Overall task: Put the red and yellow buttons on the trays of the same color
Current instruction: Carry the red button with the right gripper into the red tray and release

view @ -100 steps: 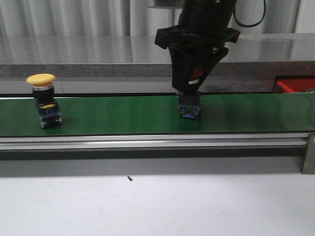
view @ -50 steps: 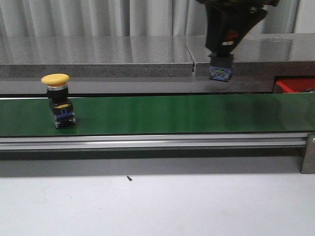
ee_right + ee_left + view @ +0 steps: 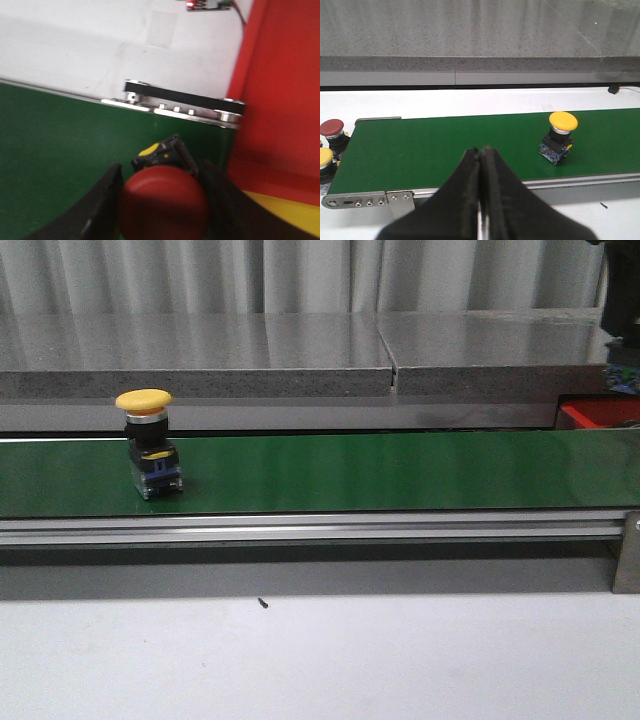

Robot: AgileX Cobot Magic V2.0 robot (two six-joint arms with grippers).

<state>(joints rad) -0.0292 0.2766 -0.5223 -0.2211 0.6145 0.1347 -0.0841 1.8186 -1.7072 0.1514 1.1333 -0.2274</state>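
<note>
Red-capped button (image 3: 164, 202) sits clamped between the right gripper's (image 3: 162, 200) fingers (image 3: 102, 200) above the belt end beside the red tray (image 3: 280, 90), while the left gripper (image 3: 481, 165) is pressed closed and empty, the yellow button (image 3: 148, 443) upright on the green belt (image 3: 400, 475).

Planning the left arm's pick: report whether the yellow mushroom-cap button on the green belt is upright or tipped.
Upright. The yellow mushroom-cap button stands on its base on the green conveyor belt, cap on top in both the front and left wrist views.
</note>
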